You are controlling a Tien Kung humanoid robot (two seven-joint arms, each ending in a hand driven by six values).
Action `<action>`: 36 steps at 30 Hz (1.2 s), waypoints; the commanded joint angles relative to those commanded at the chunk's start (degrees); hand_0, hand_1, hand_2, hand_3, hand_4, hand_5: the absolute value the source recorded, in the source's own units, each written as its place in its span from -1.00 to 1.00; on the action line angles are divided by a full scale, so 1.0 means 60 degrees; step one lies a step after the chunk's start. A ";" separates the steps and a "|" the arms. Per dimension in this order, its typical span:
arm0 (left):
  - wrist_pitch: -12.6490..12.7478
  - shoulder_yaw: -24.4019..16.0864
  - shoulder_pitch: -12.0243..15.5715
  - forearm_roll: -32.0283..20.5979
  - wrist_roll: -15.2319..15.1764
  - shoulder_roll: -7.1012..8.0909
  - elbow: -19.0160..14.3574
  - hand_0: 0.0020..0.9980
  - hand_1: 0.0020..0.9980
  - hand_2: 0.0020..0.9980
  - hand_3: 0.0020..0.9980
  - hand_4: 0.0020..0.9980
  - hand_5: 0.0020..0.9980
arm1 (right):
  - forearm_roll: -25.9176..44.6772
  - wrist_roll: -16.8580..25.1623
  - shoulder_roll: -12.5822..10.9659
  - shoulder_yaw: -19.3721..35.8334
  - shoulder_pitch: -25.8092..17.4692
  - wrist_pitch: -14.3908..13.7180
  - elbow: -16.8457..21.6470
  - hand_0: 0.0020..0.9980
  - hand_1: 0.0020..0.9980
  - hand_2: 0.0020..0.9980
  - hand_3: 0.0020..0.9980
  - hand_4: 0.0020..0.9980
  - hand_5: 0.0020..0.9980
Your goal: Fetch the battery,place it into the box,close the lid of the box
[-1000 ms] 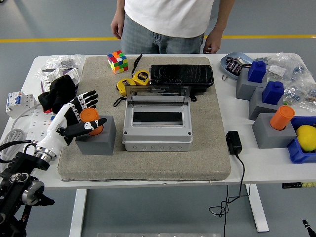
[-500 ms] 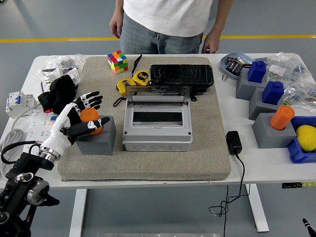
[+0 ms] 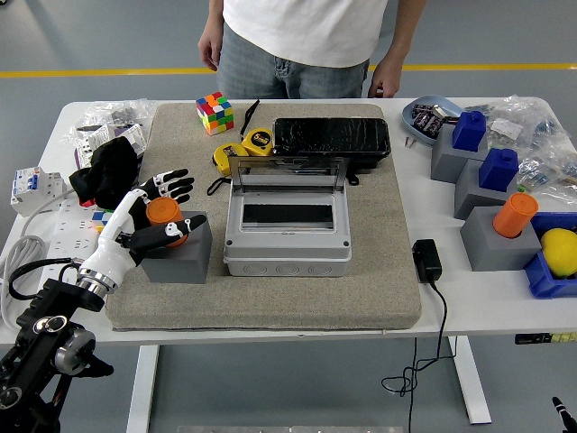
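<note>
While the orange battery (image 3: pixel 165 216) stands on its grey block (image 3: pixel 178 254), the robot hand (image 3: pixel 144 216) brackets it, fingers spread.

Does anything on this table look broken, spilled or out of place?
Nothing stands out. The box sits square on the mat with its lid raised, and the orange battery stands upright in its grey block.
</note>
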 joint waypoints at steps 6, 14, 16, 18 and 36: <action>0.0024 0.0000 0.0006 0.0039 0.0014 0.0006 0.0011 0.45 0.48 0.17 0.15 1.00 -1.00 | 0.0006 -0.0003 -0.0018 -0.0019 0.0000 -0.0002 -0.0003 0.76 0.72 0.62 0.66 1.00 1.00; 0.0089 0.0029 0.0031 -0.0005 0.0006 0.0022 0.0011 0.30 0.26 -0.07 -0.03 1.00 -1.00 | 0.0003 -0.0003 -0.0024 -0.0020 -0.0025 -0.0005 -0.0003 0.76 0.72 0.62 0.66 1.00 1.00; 0.0129 0.0047 0.0042 -0.0005 0.0004 0.0034 0.0002 0.30 0.26 -0.07 -0.03 1.00 -1.00 | 0.0012 -0.0002 -0.0027 -0.0035 -0.0031 -0.0007 -0.0002 0.76 0.72 0.62 0.66 1.00 1.00; 0.0157 0.0056 0.0043 0.0008 0.0005 0.0039 -0.0006 0.30 0.26 -0.07 -0.03 1.00 -1.00 | 0.0021 -0.0003 -0.0028 -0.0048 -0.0032 -0.0007 -0.0001 0.76 0.72 0.62 0.66 1.00 1.00; 0.0448 0.0094 -0.0012 0.0226 0.0023 0.0058 -0.0108 -0.57 -0.49 -0.54 -0.53 1.00 -1.00 | 0.0048 0.0000 -0.0041 -0.0039 -0.0009 -0.0013 -0.0001 0.76 0.72 0.62 0.66 1.00 1.00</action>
